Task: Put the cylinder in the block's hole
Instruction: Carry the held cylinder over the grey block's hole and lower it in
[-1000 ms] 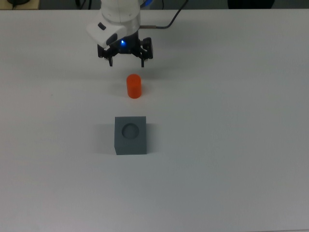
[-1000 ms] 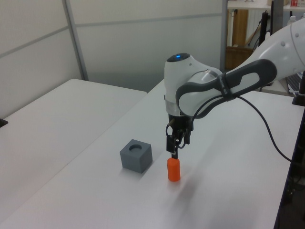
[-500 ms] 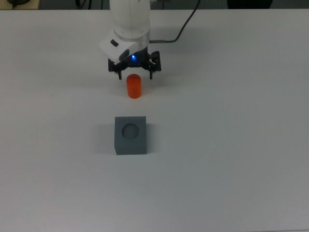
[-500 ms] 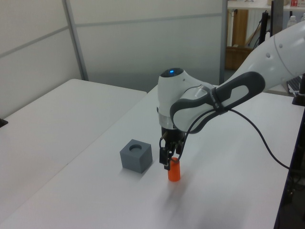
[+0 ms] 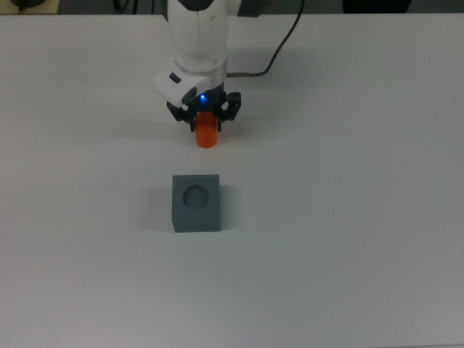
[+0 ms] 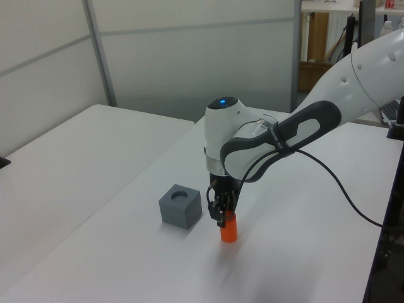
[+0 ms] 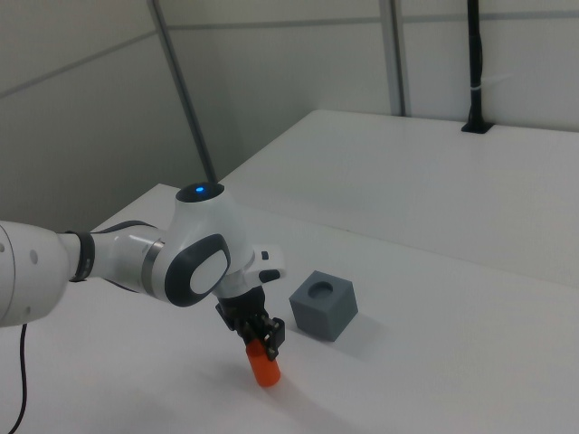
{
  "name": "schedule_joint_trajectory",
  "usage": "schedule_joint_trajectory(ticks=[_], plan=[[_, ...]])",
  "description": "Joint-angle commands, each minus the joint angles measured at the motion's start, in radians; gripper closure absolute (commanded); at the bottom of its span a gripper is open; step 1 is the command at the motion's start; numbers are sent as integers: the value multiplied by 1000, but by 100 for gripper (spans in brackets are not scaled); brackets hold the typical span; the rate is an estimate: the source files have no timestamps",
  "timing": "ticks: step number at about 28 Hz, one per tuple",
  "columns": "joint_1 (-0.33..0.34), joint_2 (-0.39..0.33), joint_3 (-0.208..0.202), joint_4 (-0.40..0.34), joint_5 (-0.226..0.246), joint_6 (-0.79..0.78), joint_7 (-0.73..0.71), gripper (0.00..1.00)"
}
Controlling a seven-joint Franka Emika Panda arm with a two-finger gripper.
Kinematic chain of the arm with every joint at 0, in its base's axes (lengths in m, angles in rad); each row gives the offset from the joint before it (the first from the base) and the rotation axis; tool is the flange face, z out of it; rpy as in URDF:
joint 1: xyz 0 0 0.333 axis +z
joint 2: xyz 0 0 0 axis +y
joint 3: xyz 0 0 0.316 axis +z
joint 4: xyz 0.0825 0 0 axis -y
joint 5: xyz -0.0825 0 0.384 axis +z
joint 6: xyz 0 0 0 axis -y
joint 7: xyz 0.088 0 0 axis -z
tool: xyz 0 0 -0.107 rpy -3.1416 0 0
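The orange cylinder point(image 5: 207, 135) stands upright on the white table point(image 5: 348, 217), its top partly hidden under my gripper point(image 5: 205, 116). The gripper has come down over it, closing, with one finger on each side of the cylinder's upper end. In the left view the gripper point(image 6: 223, 214) covers the top of the cylinder point(image 6: 228, 231), and the right view shows the same for the gripper point(image 7: 256, 333) and cylinder point(image 7: 265, 367). The dark grey block point(image 5: 196, 203) sits apart from them, nearer the top view's bottom edge, its round hole facing up and empty.
A black cable point(image 5: 272, 61) runs from the arm's wrist off the top view's upper edge. In the left view a second white table point(image 6: 69, 151) stands beside this one, past a narrow gap, and shelving stands behind at the left view's right.
The gripper has travelled from behind the cylinder to directly over it and dropped lower, so its fingers now straddle the cylinder's top. The cylinder has shifted slightly to the top view's right; the block has not moved.
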Motion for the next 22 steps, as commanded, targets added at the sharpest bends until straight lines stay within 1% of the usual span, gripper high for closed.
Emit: schedule_joint_trajectory(ticks=[1, 3, 4, 9, 10, 15, 16, 20, 21, 22], plan=[[-3, -4, -1, 13, 9, -21, -2, 78], [-3, -5, -4, 18, 9, -38, -8, 86], [-3, -7, -7, 35, 9, -66, -20, 89], [-9, -2, -10, 111, 10, -173, -37, 91], [-16, 1, -10, 154, 13, -196, -31, 91], [-30, 21, -12, 286, 15, -282, -17, 91], [-29, 36, -12, 338, 12, -311, -16, 91], [-29, 62, -12, 423, 6, -324, -7, 91], [-30, 79, -12, 456, 3, -324, 4, 91], [-30, 90, -12, 473, 1, -324, 10, 91]])
